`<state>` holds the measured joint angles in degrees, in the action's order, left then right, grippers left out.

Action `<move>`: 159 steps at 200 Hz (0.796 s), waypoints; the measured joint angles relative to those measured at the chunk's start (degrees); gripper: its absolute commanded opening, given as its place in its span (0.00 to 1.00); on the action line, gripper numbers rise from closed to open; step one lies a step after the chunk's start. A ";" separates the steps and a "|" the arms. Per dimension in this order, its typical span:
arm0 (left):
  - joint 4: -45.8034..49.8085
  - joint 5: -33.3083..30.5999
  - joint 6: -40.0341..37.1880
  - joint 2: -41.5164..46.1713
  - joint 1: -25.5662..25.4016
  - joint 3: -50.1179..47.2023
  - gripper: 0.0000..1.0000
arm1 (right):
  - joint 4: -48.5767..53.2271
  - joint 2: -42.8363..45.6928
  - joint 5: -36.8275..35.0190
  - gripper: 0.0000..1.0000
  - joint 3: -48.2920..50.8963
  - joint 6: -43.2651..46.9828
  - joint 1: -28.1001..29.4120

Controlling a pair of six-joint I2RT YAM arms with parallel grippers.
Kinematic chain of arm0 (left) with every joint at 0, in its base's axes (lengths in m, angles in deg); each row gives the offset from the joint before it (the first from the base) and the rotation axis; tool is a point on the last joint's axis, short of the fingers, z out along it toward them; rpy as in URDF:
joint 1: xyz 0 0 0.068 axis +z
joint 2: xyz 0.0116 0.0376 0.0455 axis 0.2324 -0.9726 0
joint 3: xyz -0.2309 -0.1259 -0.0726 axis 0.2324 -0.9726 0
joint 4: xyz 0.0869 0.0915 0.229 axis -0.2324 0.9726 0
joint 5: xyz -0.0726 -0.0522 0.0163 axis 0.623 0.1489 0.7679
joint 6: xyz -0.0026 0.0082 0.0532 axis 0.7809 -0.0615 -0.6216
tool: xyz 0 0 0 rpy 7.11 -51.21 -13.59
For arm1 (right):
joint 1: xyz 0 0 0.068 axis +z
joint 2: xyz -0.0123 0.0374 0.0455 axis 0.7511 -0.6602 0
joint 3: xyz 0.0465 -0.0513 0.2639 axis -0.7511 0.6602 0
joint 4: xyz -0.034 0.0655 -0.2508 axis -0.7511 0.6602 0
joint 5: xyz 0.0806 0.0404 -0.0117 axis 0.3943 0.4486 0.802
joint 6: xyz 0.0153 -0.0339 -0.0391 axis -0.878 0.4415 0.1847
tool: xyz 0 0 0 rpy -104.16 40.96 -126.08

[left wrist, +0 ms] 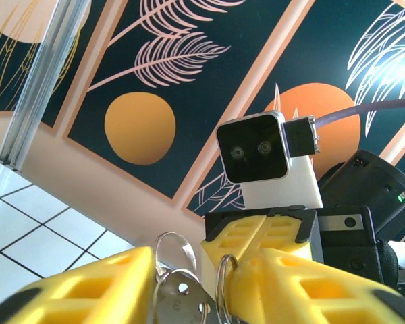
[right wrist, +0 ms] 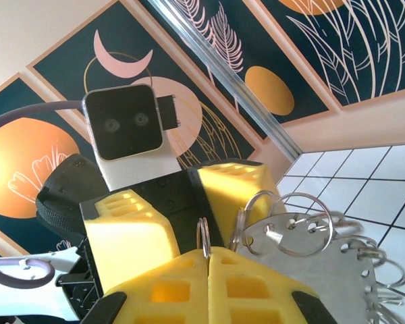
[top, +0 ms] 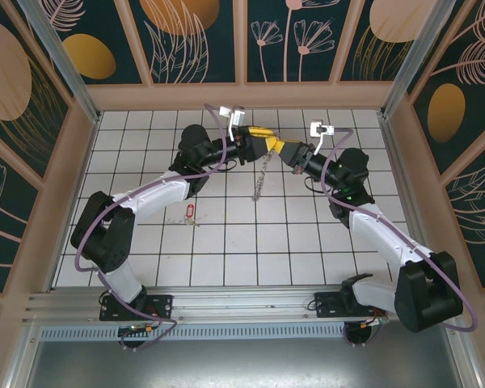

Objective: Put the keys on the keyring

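Note:
The keyring (top: pixel 262 174) hangs above the back middle of the tiled floor as a string of silvery pieces. My right gripper (top: pixel 281 147) is shut on its thin ring (right wrist: pixel 203 237), the yellow fingertips (right wrist: pixel 182 283) pressed together. My left gripper (top: pixel 265 137) faces it tip to tip. Its jaws stand apart round that ring (left wrist: pixel 220 273), and a flat metal tag (left wrist: pixel 179 300) with holes lies against its left finger (left wrist: pixel 88 287). More tags and small rings (right wrist: pixel 304 263) fan out to the right. A key with a red-pink head (top: pixel 189 212) lies on the floor, left of centre, beside the left forearm.
Wooden-framed patterned walls (top: pixel 242 40) enclose the white tiled floor (top: pixel 250 242) on three sides, with aluminium posts (top: pixel 56 56) at the back corners. Both arms arch inward from their bases (top: pixel 137 307) at the near rail. Purple cables (top: pixel 218 137) loop off each wrist.

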<state>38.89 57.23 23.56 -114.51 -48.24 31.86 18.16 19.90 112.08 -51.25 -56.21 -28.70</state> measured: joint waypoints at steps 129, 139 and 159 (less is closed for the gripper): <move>-0.70 0.87 -0.33 0.24 0.15 -0.50 0.00 | 1.31 0.00 0.07 0.11 0.00 1.07 -0.46; -0.66 0.83 -0.39 0.24 0.15 -0.50 0.00 | 1.40 0.00 0.46 0.24 0.00 0.87 -0.87; 0.17 0.81 -0.63 0.24 0.15 -0.50 0.00 | 1.42 0.90 0.35 0.34 0.02 0.81 -3.58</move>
<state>39.07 58.04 22.93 -114.27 -48.09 31.36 19.58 20.80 112.43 -51.22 -55.40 -32.28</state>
